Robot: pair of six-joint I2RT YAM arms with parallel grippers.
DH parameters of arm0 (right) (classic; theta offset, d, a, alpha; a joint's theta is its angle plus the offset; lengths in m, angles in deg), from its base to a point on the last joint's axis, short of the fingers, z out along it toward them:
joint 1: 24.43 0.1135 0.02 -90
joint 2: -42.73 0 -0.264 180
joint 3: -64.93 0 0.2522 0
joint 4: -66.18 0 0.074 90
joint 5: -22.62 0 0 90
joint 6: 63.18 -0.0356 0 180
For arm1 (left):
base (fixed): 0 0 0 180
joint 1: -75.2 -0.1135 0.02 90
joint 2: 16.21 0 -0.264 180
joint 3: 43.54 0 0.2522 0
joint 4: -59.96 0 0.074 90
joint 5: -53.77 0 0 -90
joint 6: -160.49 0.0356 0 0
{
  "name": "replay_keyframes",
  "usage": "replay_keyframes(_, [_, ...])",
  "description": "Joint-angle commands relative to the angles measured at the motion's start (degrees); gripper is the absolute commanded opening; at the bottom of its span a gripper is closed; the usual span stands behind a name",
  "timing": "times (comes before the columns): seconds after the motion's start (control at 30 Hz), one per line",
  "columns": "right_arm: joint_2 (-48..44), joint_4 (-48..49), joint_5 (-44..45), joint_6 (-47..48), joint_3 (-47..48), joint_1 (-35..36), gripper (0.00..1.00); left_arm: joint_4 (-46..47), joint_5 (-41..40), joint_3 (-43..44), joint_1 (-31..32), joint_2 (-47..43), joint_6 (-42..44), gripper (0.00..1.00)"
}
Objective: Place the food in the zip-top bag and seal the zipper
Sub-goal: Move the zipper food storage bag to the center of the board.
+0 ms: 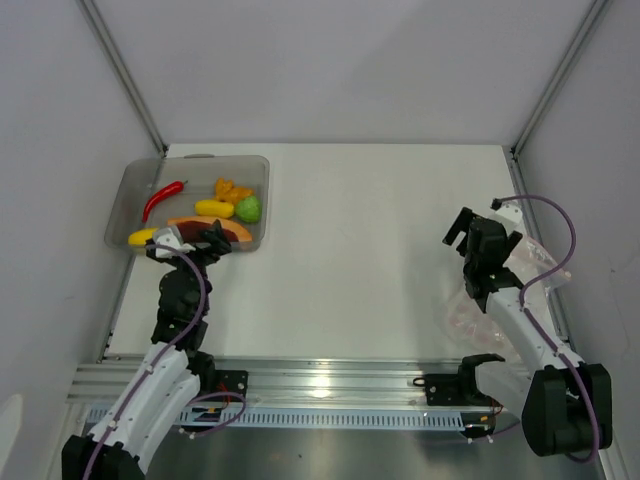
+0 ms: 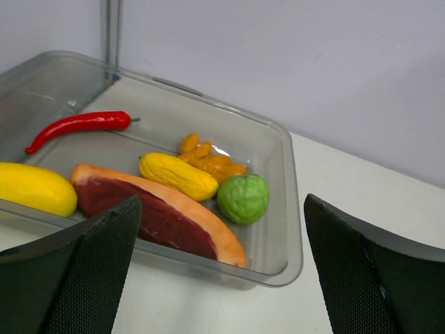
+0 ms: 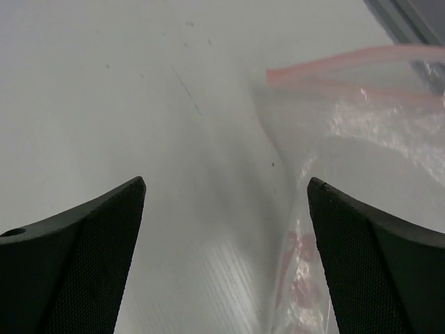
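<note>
Currently left pincer wide at the food in the tray, right pincer wide beside the zip-top bag across the surface; we worry its limp mouth collapses during loading

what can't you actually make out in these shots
- Zip-top bag: top view, the right arm covers its middle; right wrist view crops it at the edge.
- Zipper: right wrist view, open or sealed, too blurred to tell.
- Orange-red slice: top view, left gripper overlaps it.
</note>
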Motion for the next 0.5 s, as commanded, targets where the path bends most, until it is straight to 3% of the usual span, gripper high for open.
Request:
replay_keyframes(0.0, [3.2, -12.6, 4.7, -7.4, 5.2, -1.0, 0.99, -11.1, 5.8, 3.7, 0.5, -3.4, -5.9, 0.99])
replay_keyframes(0.1, [5.3, -24.0, 1.7, -13.3, 10.3, -5.8, 0.99, -18.3, 7.9, 7.0, 0.5, -3.9, -9.6, 1.0])
replay_keyframes(0.33, [4.7, -29.8, -18.4, -11.7, 13.6, -16.5, 0.99, -30.5, 13.3, 14.2, 0.5, -3.5, -13.2, 1.0])
replay_keyframes(0.47, [1.1, -31.6, -19.0, -10.5, 14.7, -18.5, 0.99, -34.8, 14.7, 15.8, 0.5, -4.9, -17.6, 1.0])
